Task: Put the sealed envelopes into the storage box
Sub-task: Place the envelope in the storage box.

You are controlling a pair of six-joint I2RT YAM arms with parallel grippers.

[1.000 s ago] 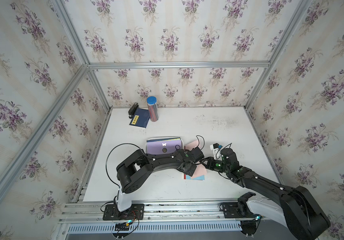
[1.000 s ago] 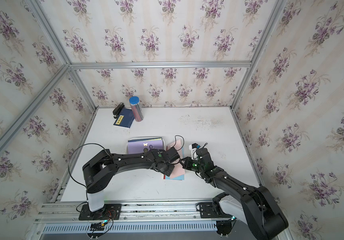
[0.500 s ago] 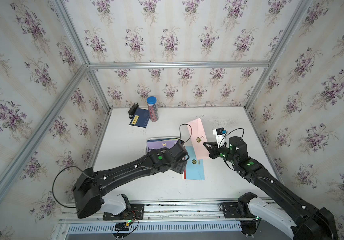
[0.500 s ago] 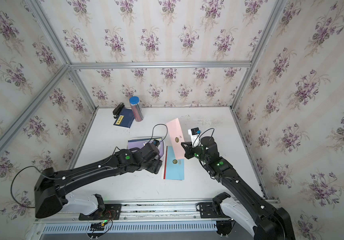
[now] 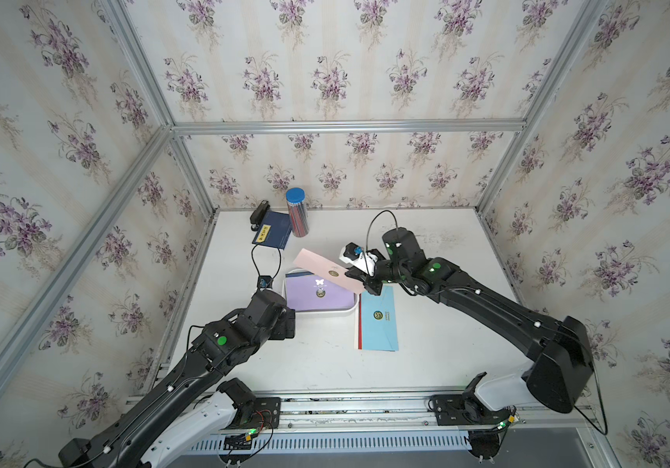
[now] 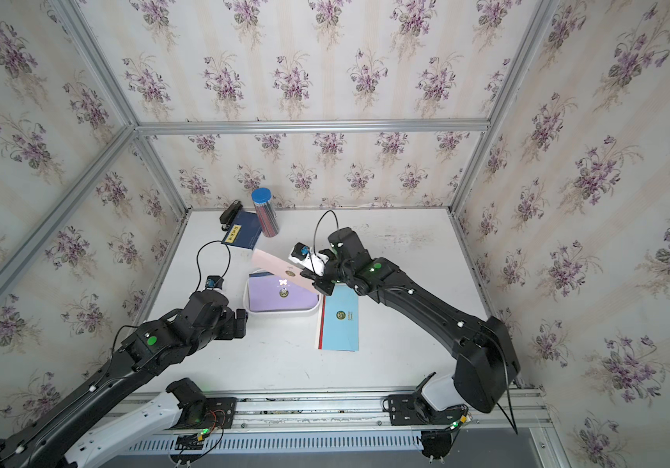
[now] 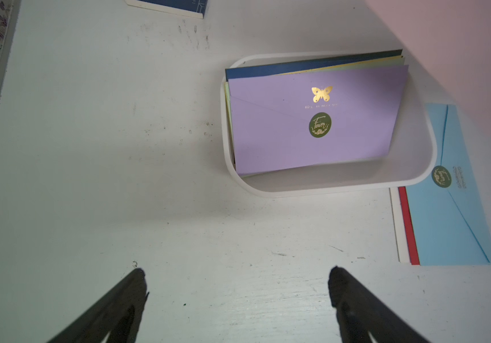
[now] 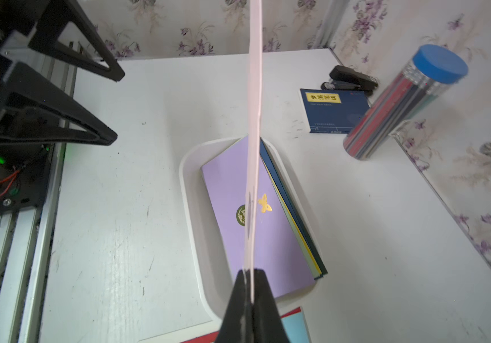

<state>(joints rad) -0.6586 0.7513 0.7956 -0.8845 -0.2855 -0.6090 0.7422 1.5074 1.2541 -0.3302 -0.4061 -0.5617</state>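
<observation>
My right gripper point(image 5: 357, 279) point(image 8: 250, 273) is shut on one end of a pink envelope point(image 5: 319, 265) point(image 8: 254, 118), one of the sealed envelopes. It holds the envelope tilted in the air over the storage box point(image 5: 317, 311) point(image 7: 327, 190), a white tray. A purple envelope point(image 5: 309, 295) point(image 7: 297, 142) tops the stack inside. A light blue envelope point(image 5: 380, 328) point(image 7: 452, 219) lies on the table right of the box. My left gripper point(image 5: 291, 322) point(image 7: 237, 276) is open and empty, well above the table at the box's front left.
Red and white envelope edges point(image 7: 407, 225) show under the light blue one. At the back left stand a navy booklet point(image 5: 272, 235), a blue-lidded pencil tube point(image 5: 297, 212) and a black stapler point(image 5: 259, 210). Aluminium rails point(image 5: 325, 405) run along the table's front.
My left gripper has opened, let go at the pile and drawn back to the box's front left. The right arm has lifted the pink envelope and carried it left over the box.
</observation>
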